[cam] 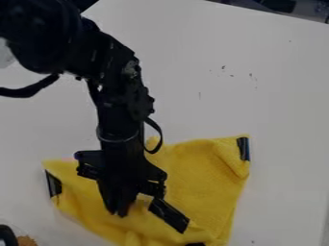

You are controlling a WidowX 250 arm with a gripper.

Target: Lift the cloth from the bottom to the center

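Toward seven o'clock, the black gripper [118,211] points down at the cloth, probably placed to pinch and raise its lower part; how wide it is open, or whether it grips anything, I cannot tell. The yellow cloth [202,180] lies rumpled at six o'clock on a white table [276,101], its corners dark-patched.

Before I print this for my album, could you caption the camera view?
Black robot gripper over a rumpled yellow cloth with dark patches, on a white table.
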